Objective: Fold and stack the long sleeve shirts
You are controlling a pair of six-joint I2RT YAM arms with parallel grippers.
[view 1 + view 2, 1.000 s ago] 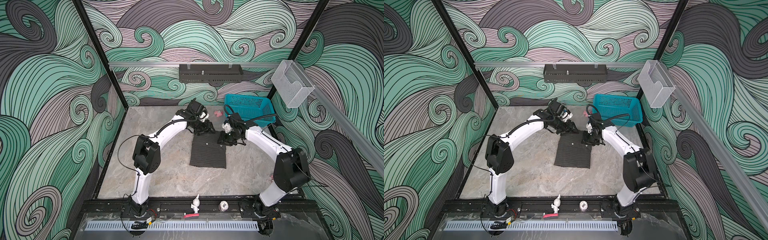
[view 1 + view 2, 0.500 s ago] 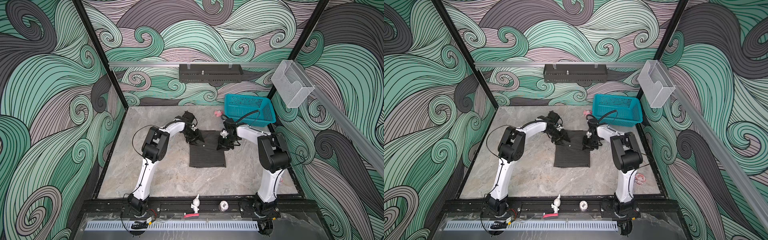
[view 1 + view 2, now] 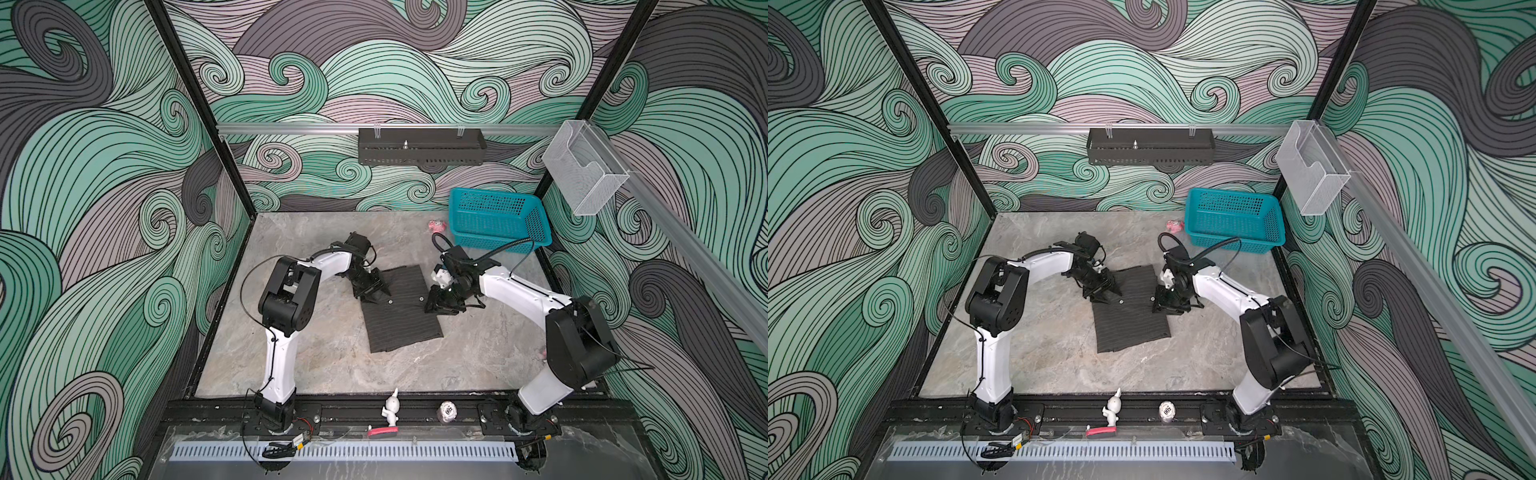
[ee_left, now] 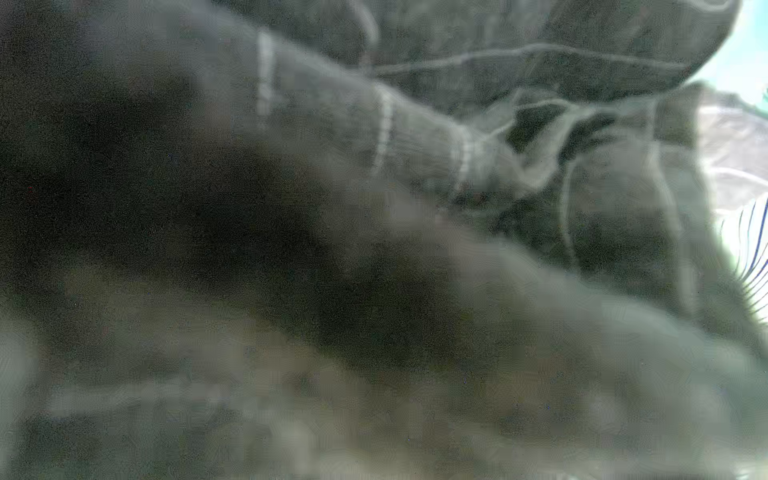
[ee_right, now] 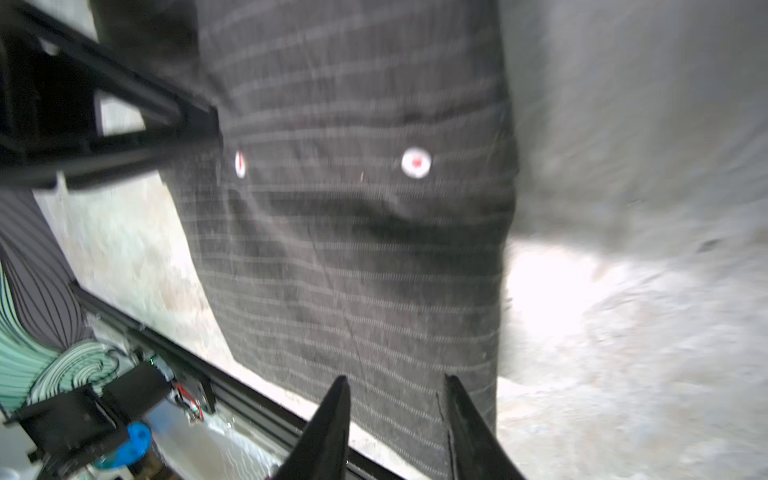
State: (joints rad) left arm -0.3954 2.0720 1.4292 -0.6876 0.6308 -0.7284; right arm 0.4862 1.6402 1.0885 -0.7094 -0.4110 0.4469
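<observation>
On the grey surface (image 3: 311, 357), the pinstriped shirt (image 3: 401, 322) lies folded. The right end effector (image 5: 395, 381) stands parted over it. The left end effector (image 3: 375, 293) sits at its corner, but I cannot tell its grip.

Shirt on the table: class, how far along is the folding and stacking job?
Done: the shirt lies as a folded rectangle, no sleeves sticking out. In hand: left jaws sit at its far left corner, grip unclear; right jaws stand apart at its right edge. Left: probably a last fold and stacking; no other shirt shows.
</observation>
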